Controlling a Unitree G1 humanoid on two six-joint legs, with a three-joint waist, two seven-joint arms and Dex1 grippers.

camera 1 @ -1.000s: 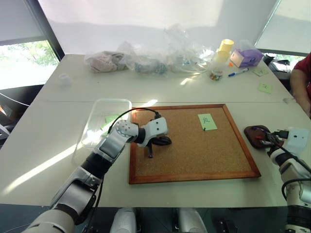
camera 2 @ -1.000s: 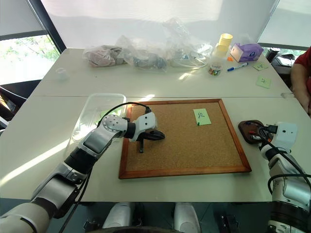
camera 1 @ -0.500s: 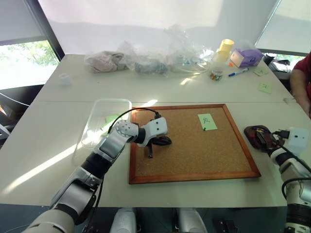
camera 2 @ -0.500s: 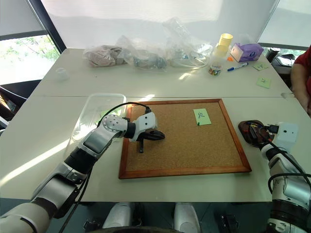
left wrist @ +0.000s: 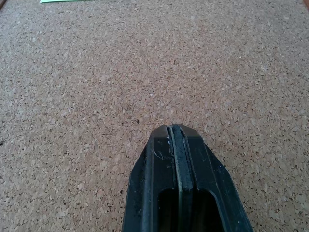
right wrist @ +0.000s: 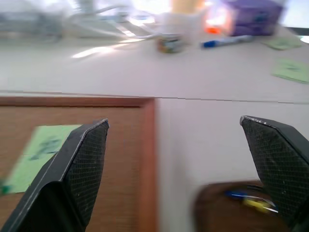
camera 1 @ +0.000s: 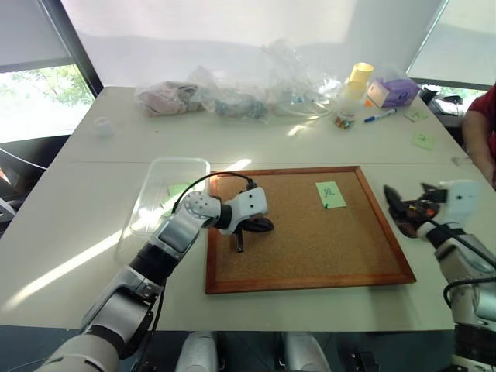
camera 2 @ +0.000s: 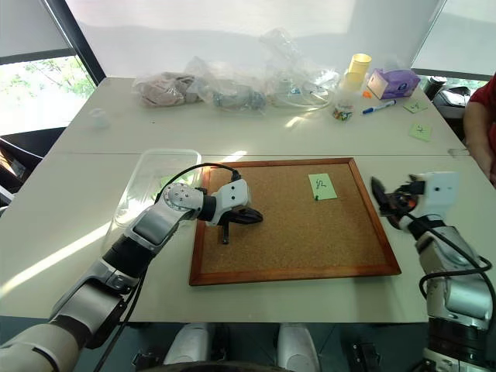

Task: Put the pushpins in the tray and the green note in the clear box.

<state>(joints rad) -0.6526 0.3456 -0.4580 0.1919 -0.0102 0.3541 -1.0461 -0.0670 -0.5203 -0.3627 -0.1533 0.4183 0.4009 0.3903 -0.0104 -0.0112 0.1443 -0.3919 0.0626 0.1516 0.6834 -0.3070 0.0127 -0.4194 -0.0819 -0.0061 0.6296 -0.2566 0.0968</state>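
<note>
Now the right tool point(camera 1: 404, 204) hangs spread wide over the tray point(right wrist: 227, 212), beside the note point(camera 1: 331, 194); the left tool point(camera 1: 249, 230) rests clenched on the corkboard point(camera 1: 310, 256).

You're looking at a wide white table point(camera 1: 93, 232) streaked with sunlight, pale roller blinds point(camera 1: 232, 31) behind it, a window point(camera 1: 35, 101) showing greenery beside the blinds

Corkboard point(camera 1: 310, 232) lies flat mid-counter point(camera 1: 93, 232); clear plastic bags point(camera 1: 232, 97) bunched along the far edge (contents hard to tell); yellow-topped jar point(camera 1: 355, 84) beside a purple box point(camera 1: 394, 91); blue marker point(camera 1: 380, 116) just in front; person's red sleeve point(camera 1: 482, 128) at the right.
</note>
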